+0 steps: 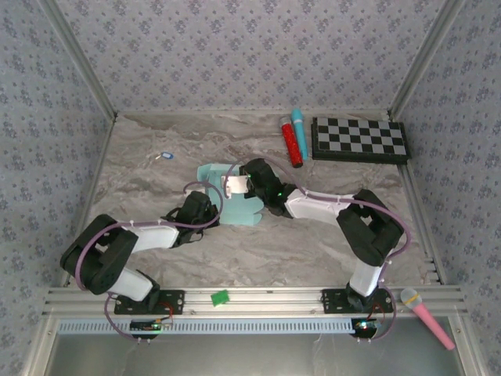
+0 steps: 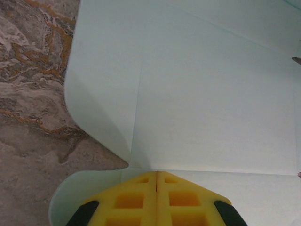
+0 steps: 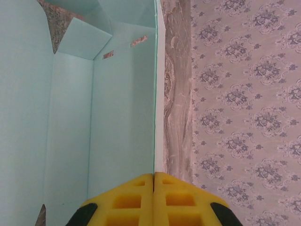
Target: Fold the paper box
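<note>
Right hand (image 3: 154, 176) pinching the paper box (image 1: 244, 215), left hand (image 2: 156, 175) closed up too

The right hand's yellow pads (image 3: 181, 200) are squeezed together with the thin edge of one box wall running straight in between them. The left hand's pads are also tight together, tips down on a flat mint-blue panel next to a crease, but I can't tell if it's nipping any card. The half-folded box sits mid-bench (image 1: 313, 243) between the two arms, well apart from the checkerboard (image 1: 360, 139) in the far right corner.

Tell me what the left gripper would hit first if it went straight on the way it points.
The paper box: the left gripper is shut right at its flat pale panel, which lies straight ahead, though depth is unclear.
</note>
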Robot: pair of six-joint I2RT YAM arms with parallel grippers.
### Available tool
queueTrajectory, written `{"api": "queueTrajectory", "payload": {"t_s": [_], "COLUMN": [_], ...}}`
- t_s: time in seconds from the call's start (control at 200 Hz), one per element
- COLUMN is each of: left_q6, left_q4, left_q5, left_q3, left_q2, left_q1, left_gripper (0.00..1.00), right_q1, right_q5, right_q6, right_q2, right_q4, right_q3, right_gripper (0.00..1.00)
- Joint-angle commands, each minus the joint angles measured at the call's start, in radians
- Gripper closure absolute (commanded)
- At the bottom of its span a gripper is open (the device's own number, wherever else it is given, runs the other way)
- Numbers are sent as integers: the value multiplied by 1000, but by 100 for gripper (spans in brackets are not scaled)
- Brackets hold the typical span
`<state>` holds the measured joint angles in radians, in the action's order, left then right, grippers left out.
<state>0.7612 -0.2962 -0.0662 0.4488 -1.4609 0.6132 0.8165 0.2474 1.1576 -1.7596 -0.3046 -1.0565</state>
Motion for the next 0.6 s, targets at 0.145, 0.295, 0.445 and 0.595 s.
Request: {"api": "queueTrajectory", "payload": {"t_s": [0.145, 0.295, 0.445, 0.595], "left_q6": [10, 11, 10, 12], "left_q4": [39, 36, 33, 30], "left_q5": [-11, -11, -9, -10], "left_q3": [-6, -4, -4, -4], "left_q2": [-36, -41, -47, -52], "left_q1": [-1, 0, 1, 2], "left_gripper": [100, 100, 100, 100], "right_q1": [23, 28, 32, 37], "right_q5": [-3, -13, -7, -14], "right_q6": [14, 12, 6, -4], "right_q2": [-3, 4, 4, 10], "right_q4": [-9, -16, -4, 1], "right_q3": [38, 52, 53, 57], "right_gripper": [100, 100, 100, 100]}}
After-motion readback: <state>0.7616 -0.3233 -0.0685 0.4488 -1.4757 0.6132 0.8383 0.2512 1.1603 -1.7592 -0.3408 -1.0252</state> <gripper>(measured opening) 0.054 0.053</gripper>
